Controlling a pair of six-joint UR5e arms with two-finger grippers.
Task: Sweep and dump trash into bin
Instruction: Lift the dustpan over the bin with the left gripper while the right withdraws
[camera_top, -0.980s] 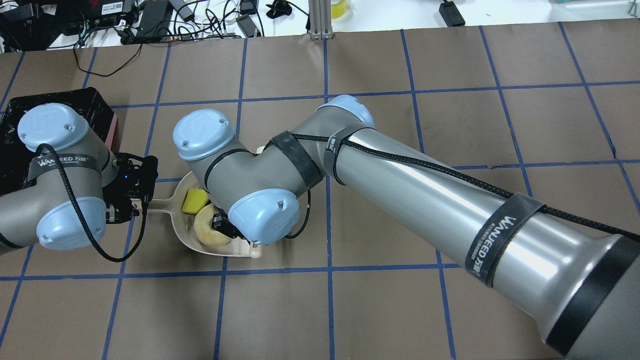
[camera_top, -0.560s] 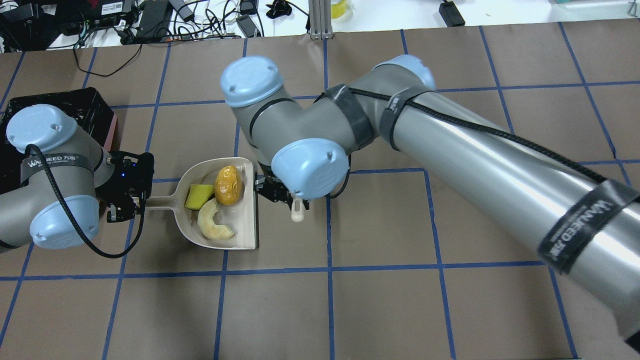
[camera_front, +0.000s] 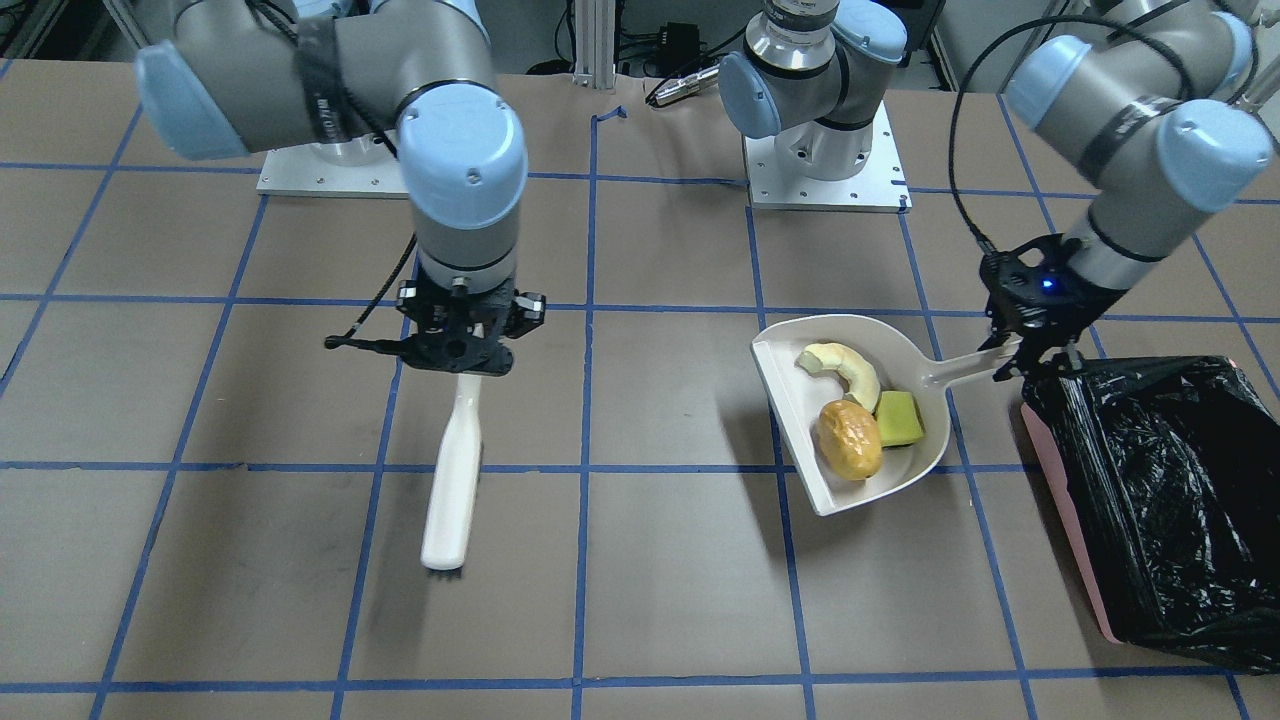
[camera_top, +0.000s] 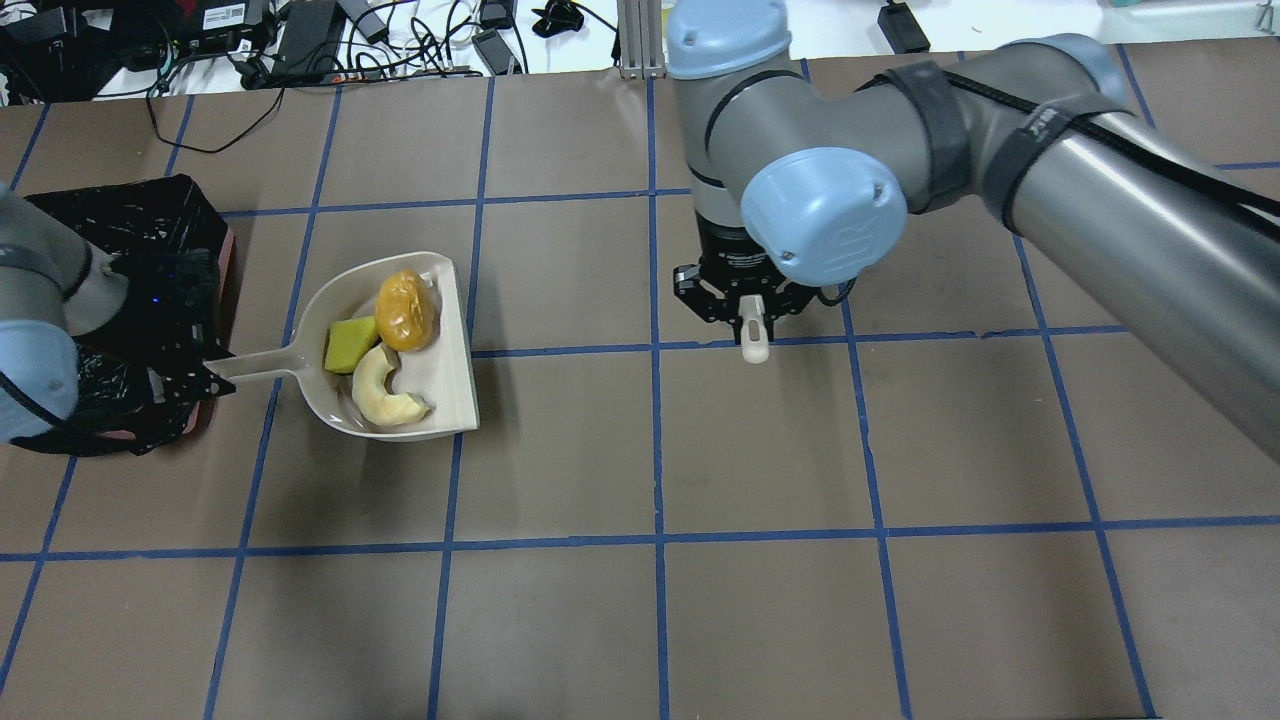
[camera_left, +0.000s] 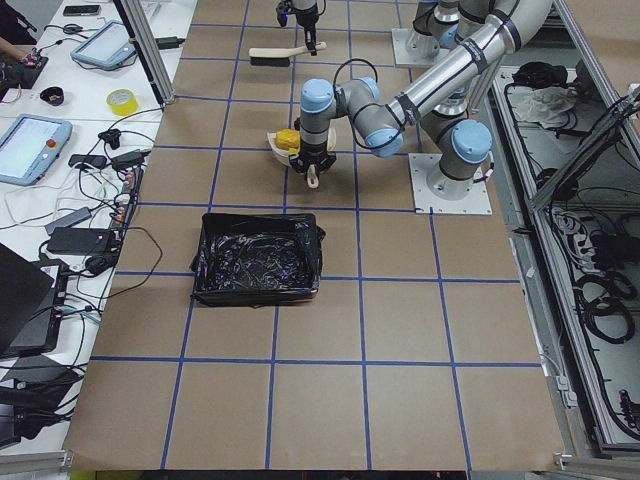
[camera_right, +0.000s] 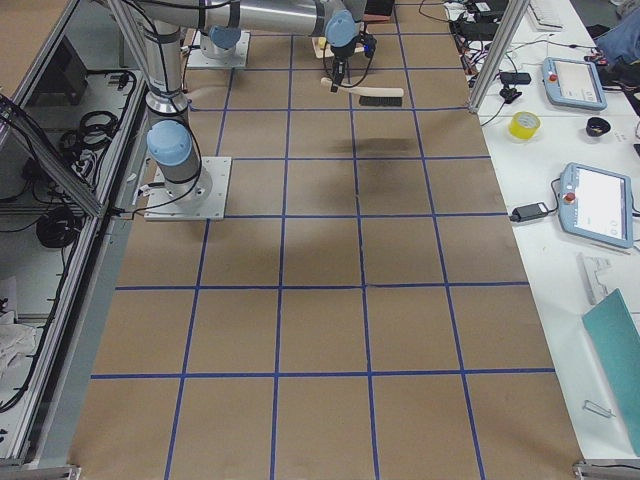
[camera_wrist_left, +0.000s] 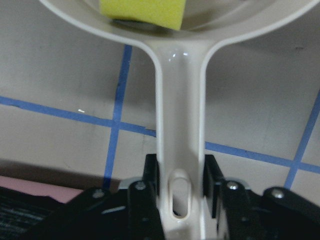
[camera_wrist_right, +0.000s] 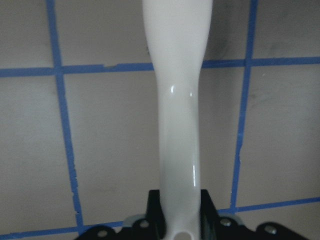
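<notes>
At 9 o'clock in the overhead view, the bin (camera_top: 160, 215) lies beside the left gripper (camera_top: 205, 372), which pinches the dustpan (camera_top: 452, 350) by its handle end. All the trash rides in the pan: yellow wedge (camera_top: 346, 346) at 9 o'clock, potato-like lump (camera_top: 406, 310) at 12, rind slice (camera_top: 378, 390) at 6.

The scraps look light and loose, and the lump seems apt to roll on smooth, stiff plastic. The handle is the right hold, with the pan level until over the bin.

At 3 o'clock the right gripper (camera_top: 752, 310) clamps the brush (camera_top: 754, 340). The left wrist view shows fingers (camera_wrist_left: 151, 172) squeezing the handle beside its hang-hole, unclear from overhead. The front-facing view shows the whole brush, the overhead only its tip.
</notes>
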